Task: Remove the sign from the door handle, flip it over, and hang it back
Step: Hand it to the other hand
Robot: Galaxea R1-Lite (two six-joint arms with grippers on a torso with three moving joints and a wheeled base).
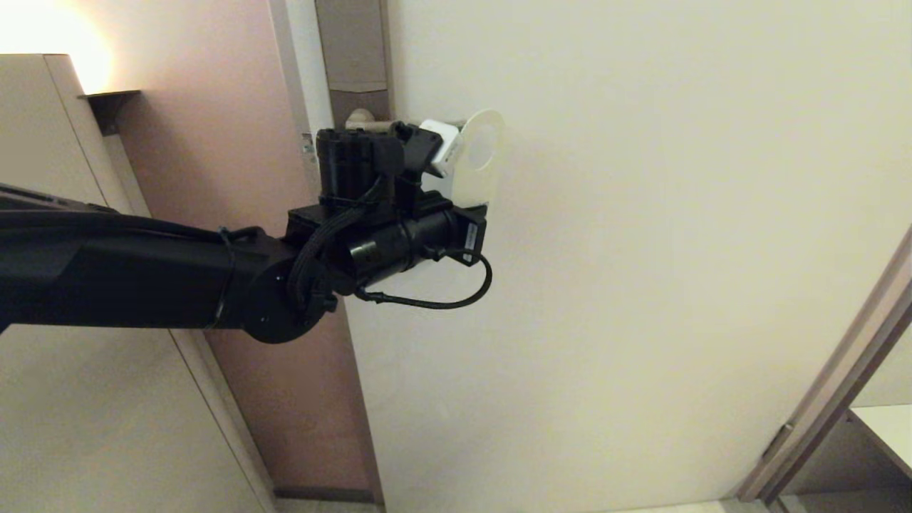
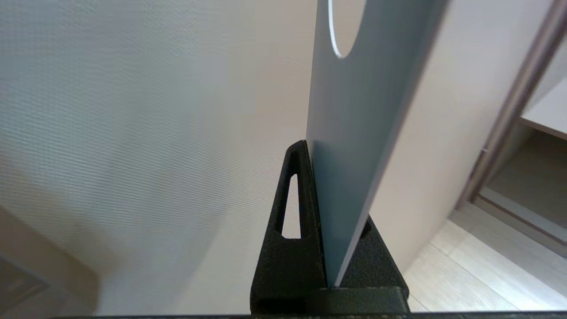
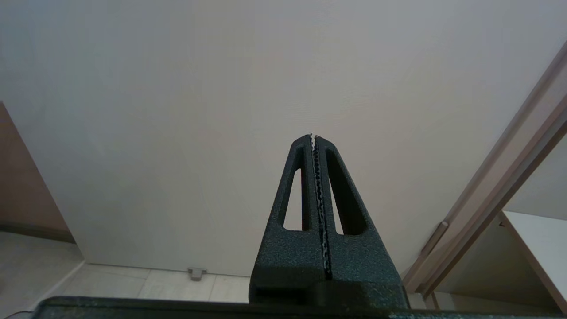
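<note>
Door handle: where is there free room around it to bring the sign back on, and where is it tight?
Free: the bare door face beyond the handle's tip and below it. Crowded: the door handle itself, where the left gripper, shut on the sign, and its wrist cover the lever; the door edge and frame border it. The right gripper is shut, parked low.

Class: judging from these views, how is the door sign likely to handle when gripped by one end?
Probably stiff: the sign stands straight out of the shut left gripper without sagging. Likely light, being a thin card. Its smooth face could slip between the jaws.
</note>
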